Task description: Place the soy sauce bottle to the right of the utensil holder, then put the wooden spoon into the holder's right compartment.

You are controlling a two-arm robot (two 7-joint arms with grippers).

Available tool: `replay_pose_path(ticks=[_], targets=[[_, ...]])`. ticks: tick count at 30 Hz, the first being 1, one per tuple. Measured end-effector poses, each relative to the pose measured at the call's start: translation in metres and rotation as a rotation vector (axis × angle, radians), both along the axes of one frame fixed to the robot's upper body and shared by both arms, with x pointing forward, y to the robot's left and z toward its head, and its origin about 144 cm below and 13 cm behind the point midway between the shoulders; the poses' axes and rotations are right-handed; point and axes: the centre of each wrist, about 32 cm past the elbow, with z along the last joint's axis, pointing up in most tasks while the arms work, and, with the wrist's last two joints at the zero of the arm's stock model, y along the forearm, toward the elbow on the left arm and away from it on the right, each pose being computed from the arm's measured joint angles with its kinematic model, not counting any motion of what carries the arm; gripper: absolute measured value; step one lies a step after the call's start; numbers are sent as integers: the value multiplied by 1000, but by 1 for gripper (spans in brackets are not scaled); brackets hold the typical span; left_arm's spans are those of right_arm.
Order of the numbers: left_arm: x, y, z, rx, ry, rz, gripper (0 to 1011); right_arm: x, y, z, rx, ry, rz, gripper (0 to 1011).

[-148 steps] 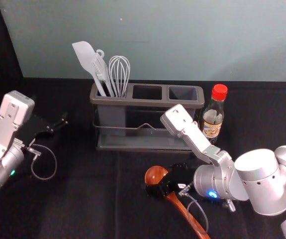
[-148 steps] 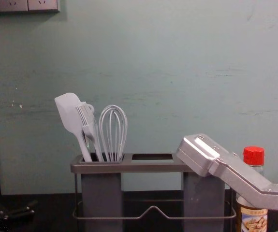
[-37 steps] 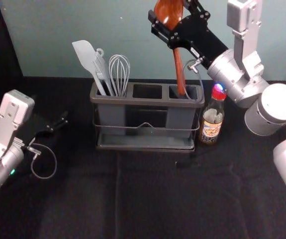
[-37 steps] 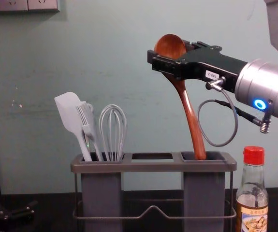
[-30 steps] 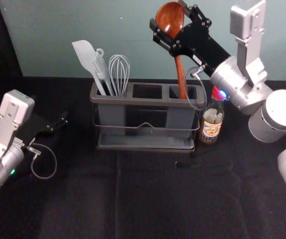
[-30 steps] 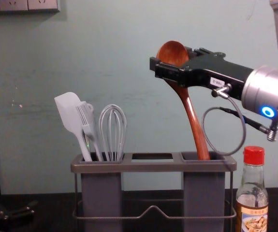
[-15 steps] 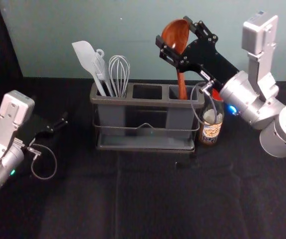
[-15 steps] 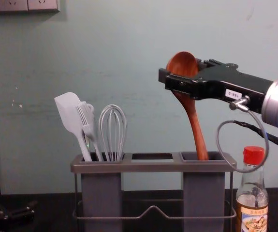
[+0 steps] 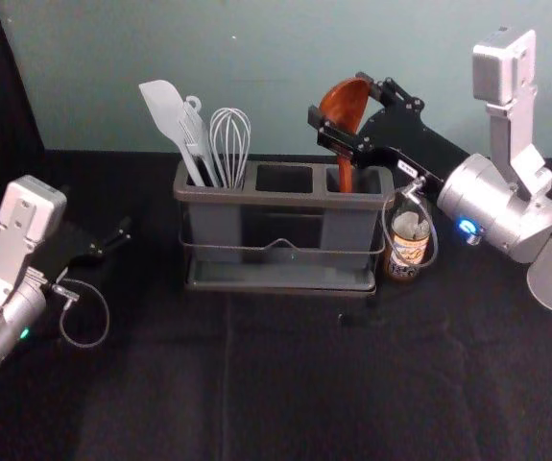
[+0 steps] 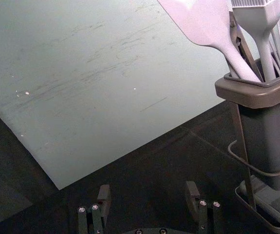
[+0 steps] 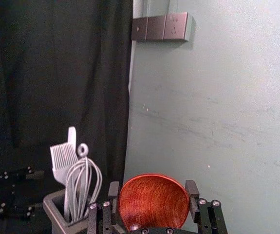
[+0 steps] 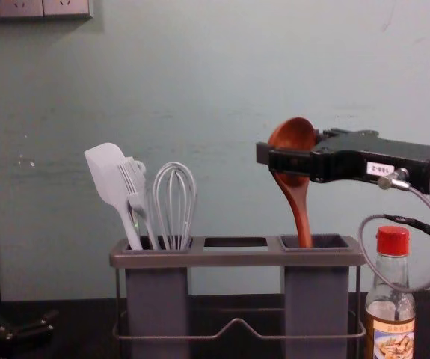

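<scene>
My right gripper (image 9: 340,99) is shut on the bowl of the wooden spoon (image 9: 346,173), above the right compartment of the utensil holder (image 9: 290,199). In the chest view the spoon (image 12: 298,203) leans slightly, its handle's lower end hidden inside that compartment. Both fingers of the right gripper (image 11: 153,196) meet the bowl's sides in its wrist view. The soy sauce bottle (image 9: 405,252) stands upright just right of the holder, partly behind the right gripper's cable. My left gripper (image 9: 117,237) is parked at the left; its wrist view shows the left gripper (image 10: 148,196) open and holding nothing.
A pale spatula (image 12: 108,176), a brush (image 12: 134,191) and a whisk (image 12: 175,206) stand in the holder's left compartment. The wall (image 9: 352,38) rises behind the holder. Black cloth (image 9: 256,384) covers the table in front.
My right gripper has lifted the spoon off the table and put its handle into the right compartment. The left arm, holder and bottle have stayed put.
</scene>
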Motion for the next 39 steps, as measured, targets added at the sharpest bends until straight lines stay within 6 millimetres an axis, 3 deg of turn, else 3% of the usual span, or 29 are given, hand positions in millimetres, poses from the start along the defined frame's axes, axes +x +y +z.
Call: replay_pose_path(ticks=[23, 39], targets=[[0, 0, 0, 0, 0, 0, 1005, -9, -7, -17, -34, 47, -14, 836], [0, 0, 0, 0, 0, 0, 1005, -11, -8, -18, -32, 42, -19, 835]])
